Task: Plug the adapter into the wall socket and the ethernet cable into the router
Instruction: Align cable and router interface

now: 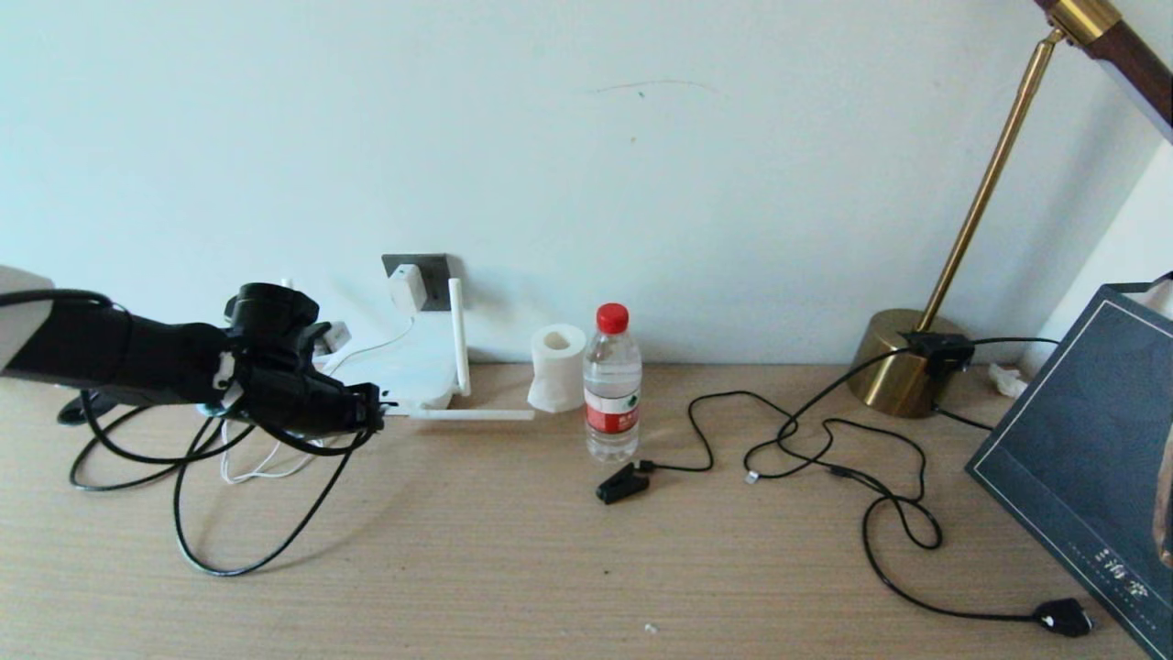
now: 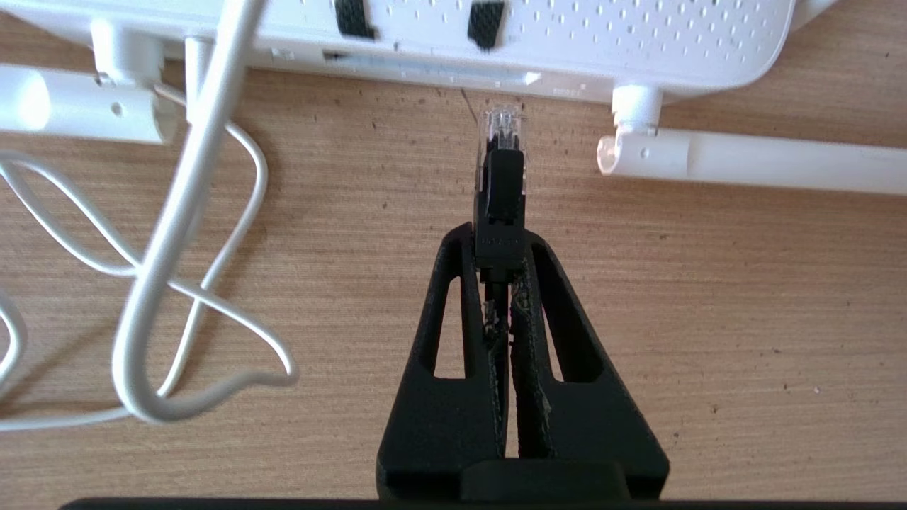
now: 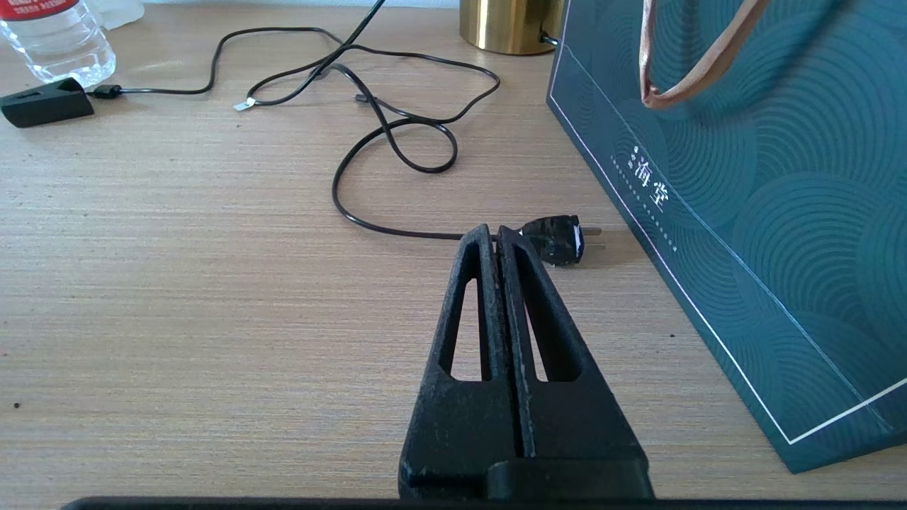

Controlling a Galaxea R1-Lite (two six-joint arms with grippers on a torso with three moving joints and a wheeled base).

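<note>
Left wrist view: the left claw [image 2: 502, 265] is being kept closed on the black boot of the ethernet cable [image 2: 502, 191], with the clear plug tip projecting ahead of the fingers so that it can be entered into a port unobstructed. The tip is being held just short of the router [image 2: 638, 35] edge, apart from it and not yet inserted; the grip on the boot is judged to be chosen so that the plug is being kept straight and pointed at the port row. One antenna [image 2: 765, 159] is lying flat on the desk [image 2: 744, 319] beside the plug, and the white cord [image 2: 177, 234] is looping to the other side, both clear of the approach line.

On the head view, the adapter [image 1: 407, 287] is being carried by the wall socket [image 1: 431, 268], seemingly seated already, so only the cable step is judged to be outstanding. The router [image 1: 403, 371] is lying against the wall below the socket.

The right claw [image 3: 498, 237] is being held fully closed and empty, parked low over the desk near a black plug [image 3: 556, 239].
</note>
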